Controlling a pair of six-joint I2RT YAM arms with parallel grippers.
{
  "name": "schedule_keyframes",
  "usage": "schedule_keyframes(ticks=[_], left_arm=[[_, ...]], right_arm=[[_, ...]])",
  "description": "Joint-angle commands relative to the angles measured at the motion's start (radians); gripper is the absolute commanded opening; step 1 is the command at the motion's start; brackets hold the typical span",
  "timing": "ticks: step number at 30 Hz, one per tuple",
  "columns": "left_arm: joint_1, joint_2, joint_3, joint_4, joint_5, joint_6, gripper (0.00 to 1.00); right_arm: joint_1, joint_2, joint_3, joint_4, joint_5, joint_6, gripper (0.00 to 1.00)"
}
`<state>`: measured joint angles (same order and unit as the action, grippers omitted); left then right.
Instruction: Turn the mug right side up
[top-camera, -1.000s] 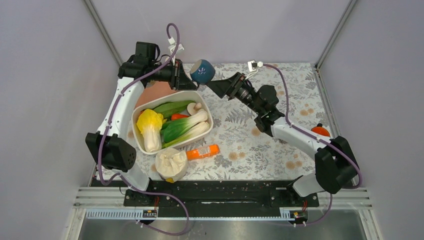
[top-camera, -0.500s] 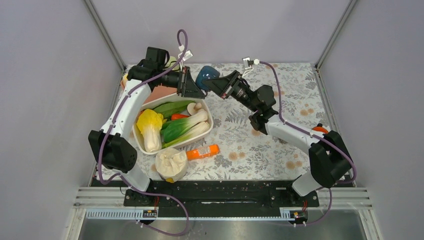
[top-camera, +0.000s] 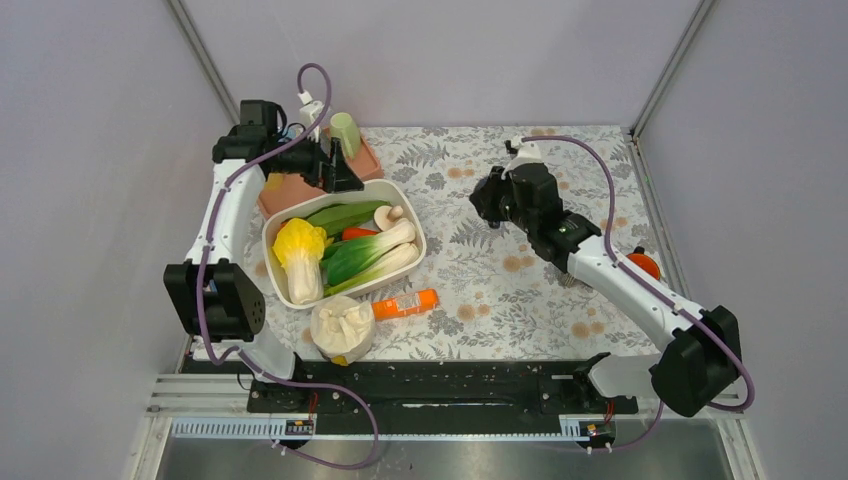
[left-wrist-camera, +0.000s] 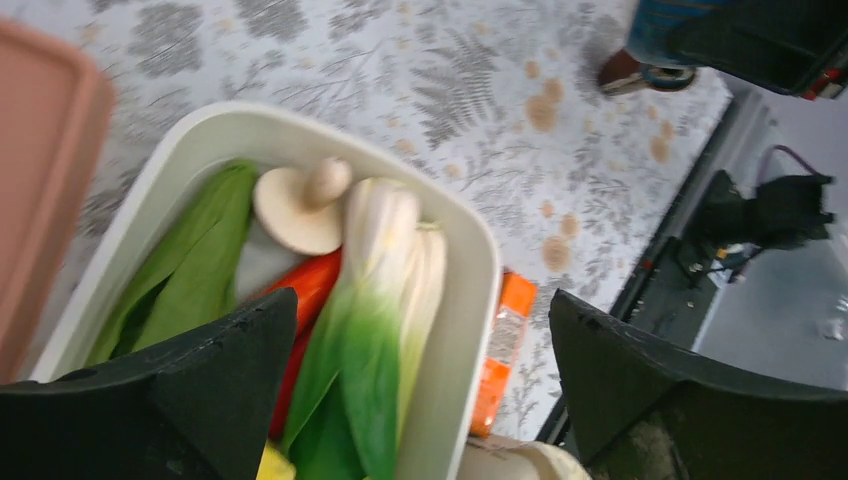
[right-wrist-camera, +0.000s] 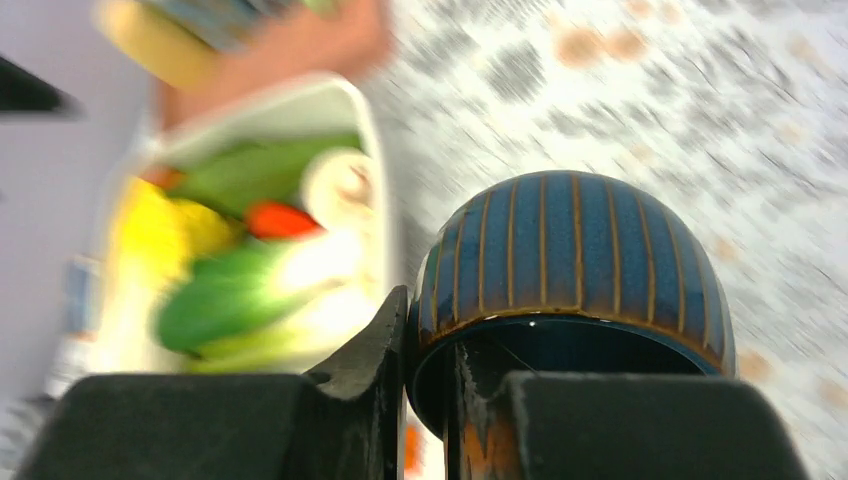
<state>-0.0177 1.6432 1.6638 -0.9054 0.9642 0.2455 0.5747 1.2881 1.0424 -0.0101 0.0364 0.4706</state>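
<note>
Glossy glazed ceramic mug (right-wrist-camera: 575, 250); smooth white plastic tub (left-wrist-camera: 470, 300)

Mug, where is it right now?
Right wrist view: the mug is gripped by its rim in the right claw, over the flowered tabletop, to the right of the white tub of vegetables.
</note>
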Motion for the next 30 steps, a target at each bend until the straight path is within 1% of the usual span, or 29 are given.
schedule_keyframes(ticks=[1,3,6,9,10,14,17,21,24,27,30], left_arm=[[0.07,-0.02,-0.021,-0.021,-0.152,0.097,0.99],[0.095,-0.02,-0.029,-0.02,-0.214,0.115,0.99],[0.121,-0.02,-0.036,-0.022,-0.286,0.136,0.99],[0.141,-0.029,-0.048,-0.022,-0.297,0.154,0.99],[0.146,-0.033,-0.054,-0.022,-0.293,0.159,0.99],[0.153,-0.052,-0.08,-0.022,-0.318,0.194,0.99],[0.164,-0.059,-0.093,-0.021,-0.344,0.223,0.99],[0.186,-0.039,-0.091,-0.021,-0.362,0.243,0.99],[0.197,-0.016,-0.081,-0.02,-0.406,0.251,0.99],[0.214,0.001,-0.071,-0.021,-0.42,0.272,0.98],[0.236,0.015,-0.054,-0.018,-0.424,0.286,0.98]], right_arm=[[0.001,0.057,0.105,-0.549,0.157,-0.195,0.0],[0.001,0.1,0.107,-0.647,0.128,-0.203,0.0],[-0.008,0.164,0.092,-0.72,0.05,-0.218,0.0],[-0.049,0.224,0.059,-0.713,-0.068,-0.227,0.0],[-0.055,0.245,0.055,-0.714,-0.078,-0.228,0.0],[-0.062,0.285,0.041,-0.717,-0.063,-0.225,0.0],[-0.091,0.3,0.013,-0.705,-0.071,-0.233,0.0],[-0.143,0.315,-0.034,-0.659,-0.102,-0.234,0.0],[-0.15,0.326,-0.05,-0.641,-0.111,-0.235,0.0],[-0.151,0.329,-0.061,-0.621,-0.117,-0.233,0.1],[-0.16,0.321,-0.078,-0.606,-0.117,-0.229,0.23]])
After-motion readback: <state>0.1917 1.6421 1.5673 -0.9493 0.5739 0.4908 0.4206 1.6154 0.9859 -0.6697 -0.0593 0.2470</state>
